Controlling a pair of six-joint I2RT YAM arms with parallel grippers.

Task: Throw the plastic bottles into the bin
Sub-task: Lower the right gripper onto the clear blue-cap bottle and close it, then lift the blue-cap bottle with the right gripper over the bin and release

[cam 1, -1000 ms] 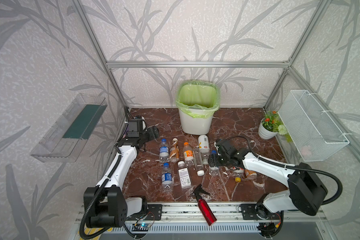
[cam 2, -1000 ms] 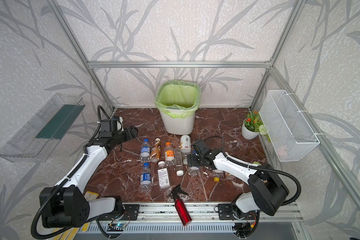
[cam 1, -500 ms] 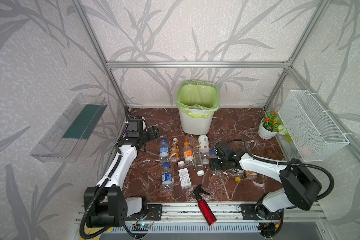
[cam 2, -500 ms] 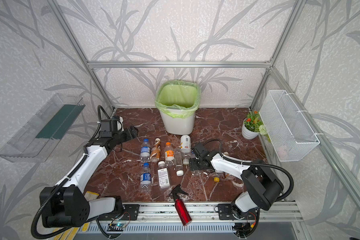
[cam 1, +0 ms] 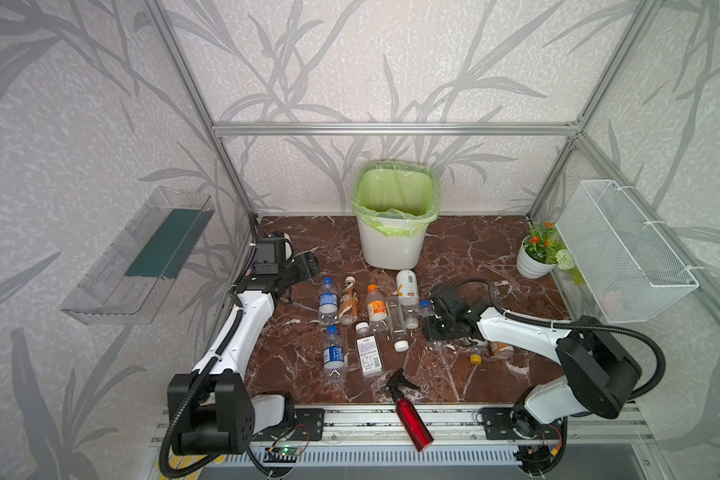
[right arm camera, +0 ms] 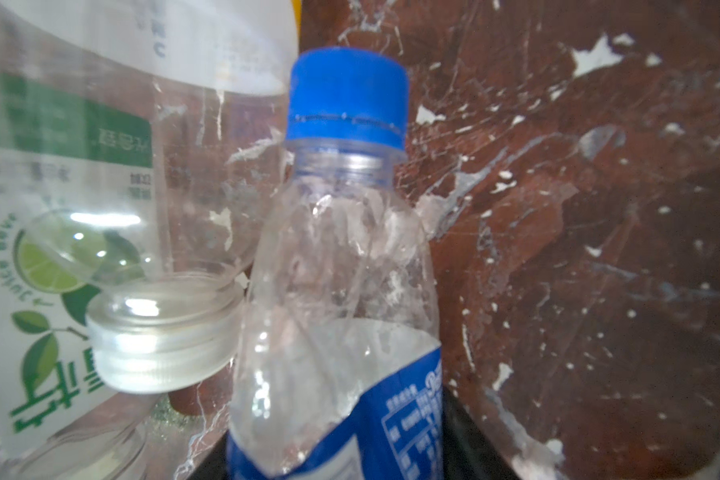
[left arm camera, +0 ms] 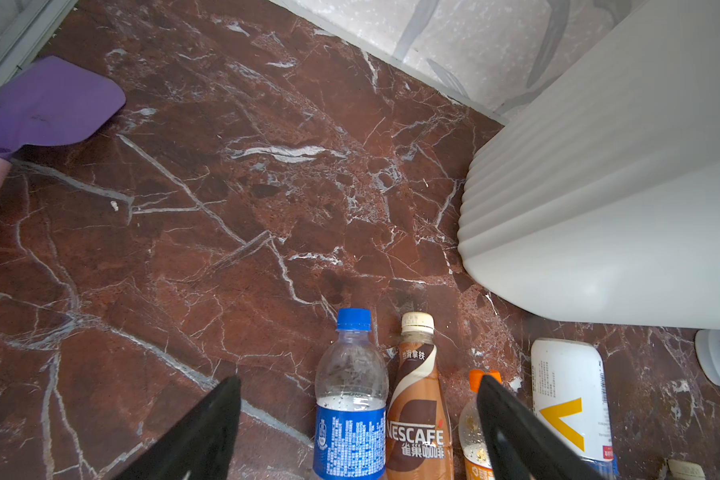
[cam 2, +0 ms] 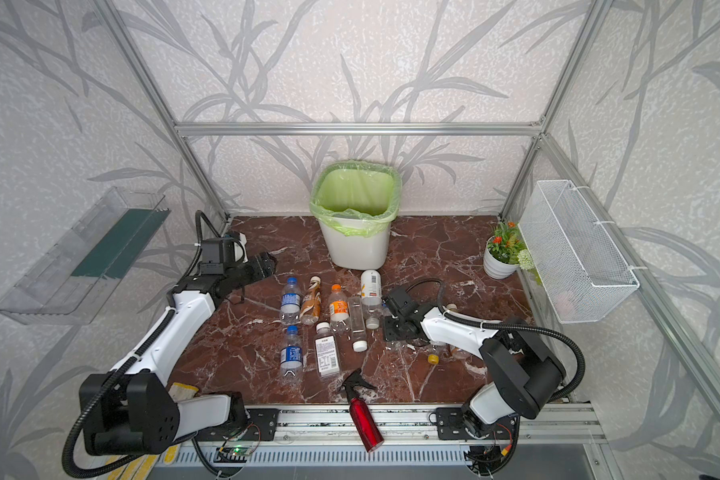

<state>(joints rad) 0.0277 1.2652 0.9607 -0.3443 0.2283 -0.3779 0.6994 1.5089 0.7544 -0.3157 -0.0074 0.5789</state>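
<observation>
Right tool (cam 1: 430, 323) seemingly clamps a blue-capped plastic bottle (right arm camera: 341, 270) lying before the bin (cam 1: 391, 249); left tool (left arm camera: 358, 380) hangs open, empty.

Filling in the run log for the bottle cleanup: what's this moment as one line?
left gripper: open, empty | right gripper: fingers around blue-capped bottle, grip unclear | bin: upright at back
</observation>
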